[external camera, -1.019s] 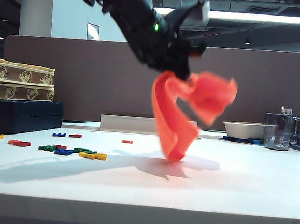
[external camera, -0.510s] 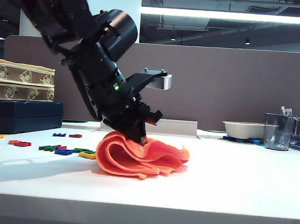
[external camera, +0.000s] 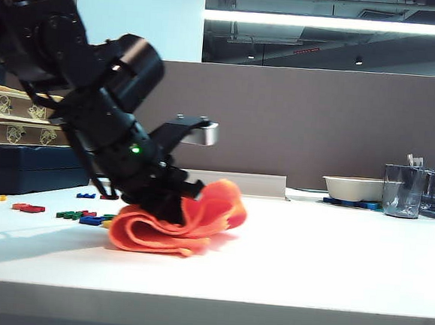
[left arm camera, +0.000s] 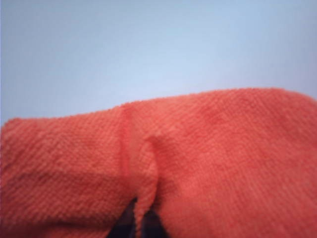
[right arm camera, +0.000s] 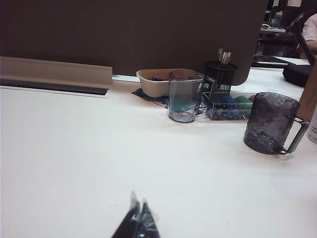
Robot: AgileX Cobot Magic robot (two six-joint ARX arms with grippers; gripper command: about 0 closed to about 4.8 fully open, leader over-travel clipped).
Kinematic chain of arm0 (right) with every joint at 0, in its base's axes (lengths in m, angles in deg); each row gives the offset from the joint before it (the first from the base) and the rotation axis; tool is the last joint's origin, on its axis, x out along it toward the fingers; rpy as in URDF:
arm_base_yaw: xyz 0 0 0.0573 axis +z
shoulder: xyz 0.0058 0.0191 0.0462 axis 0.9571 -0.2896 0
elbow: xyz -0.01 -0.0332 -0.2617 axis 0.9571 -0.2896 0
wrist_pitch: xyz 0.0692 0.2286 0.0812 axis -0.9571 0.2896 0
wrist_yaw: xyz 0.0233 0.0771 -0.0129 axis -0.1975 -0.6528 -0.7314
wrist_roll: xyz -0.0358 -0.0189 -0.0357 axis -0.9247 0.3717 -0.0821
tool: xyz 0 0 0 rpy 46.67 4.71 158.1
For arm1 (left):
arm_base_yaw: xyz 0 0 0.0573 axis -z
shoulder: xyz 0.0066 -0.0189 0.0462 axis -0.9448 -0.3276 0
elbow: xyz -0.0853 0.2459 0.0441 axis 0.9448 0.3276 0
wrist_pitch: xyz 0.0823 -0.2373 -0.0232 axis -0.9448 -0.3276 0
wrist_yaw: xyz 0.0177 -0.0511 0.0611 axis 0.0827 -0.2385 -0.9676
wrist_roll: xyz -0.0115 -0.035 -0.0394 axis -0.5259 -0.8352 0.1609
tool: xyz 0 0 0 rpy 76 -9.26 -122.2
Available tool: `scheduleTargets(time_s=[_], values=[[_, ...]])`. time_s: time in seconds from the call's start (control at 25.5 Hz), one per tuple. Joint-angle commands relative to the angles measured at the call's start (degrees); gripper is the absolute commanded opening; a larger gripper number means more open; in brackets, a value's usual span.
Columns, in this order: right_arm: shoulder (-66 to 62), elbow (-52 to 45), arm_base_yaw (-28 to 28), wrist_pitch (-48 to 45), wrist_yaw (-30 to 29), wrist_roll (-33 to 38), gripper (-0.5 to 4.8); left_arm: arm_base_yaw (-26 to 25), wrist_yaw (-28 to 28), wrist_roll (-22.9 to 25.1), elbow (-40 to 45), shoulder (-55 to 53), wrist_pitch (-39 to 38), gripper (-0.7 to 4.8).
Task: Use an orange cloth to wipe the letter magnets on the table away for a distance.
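Left gripper [external camera: 170, 208] on orange cloth [external camera: 173, 230]

We see a wide brown-grey fabric divider panel [external camera: 341, 127] with rounded corners behind the desk, a pale blue wall [external camera: 139, 9] beyond it, and long bright ceiling light strips [external camera: 334, 22] under dark exposed ceiling.

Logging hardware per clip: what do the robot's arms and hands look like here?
The left arm is bulky, glossy black, with cylindrical joints, a small green light and a silver-grey bracket. Its left hand is black. Of the right hand, only thin dark fingertips show.
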Motion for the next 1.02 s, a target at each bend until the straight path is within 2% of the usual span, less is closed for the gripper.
scheduleTargets(time_s=[0.04, 0.24, 0.39, 0.63, 0.86, 1.02], values=[[0.2, -0.44, -0.02, -0.57, 0.04, 0.07, -0.05, -4.5, -1.11, -0.07, 0.79, -0.02, -0.68, -0.06], [0.2, -0.44, -0.02, -0.57, 0.04, 0.07, -0.05, -14.38, 0.42, 1.53, 0.79, -0.02, 0.22, -0.06], [0.2, -0.44, -0.02, -0.57, 0.04, 0.07, -0.05, -19.28, 1.64, 5.97, 0.79, -0.02, 0.66, -0.06], [0.2, -0.44, -0.02, -0.57, 0.04, 0.07, -0.05, -25.51, 2.8, 9.35, 0.79, -0.02, 1.66, -0.06], [0.2, -0.44, -0.02, -0.57, 0.04, 0.07, -0.05, -29.88, 5.35, 8.76, 0.74, 0.0, 4.81, -0.06], [0.2, -0.44, -0.02, -0.57, 0.04, 0.07, -0.05, -28.87, 7.5, 8.74, 0.72, 1.55, 7.41, -0.06]])
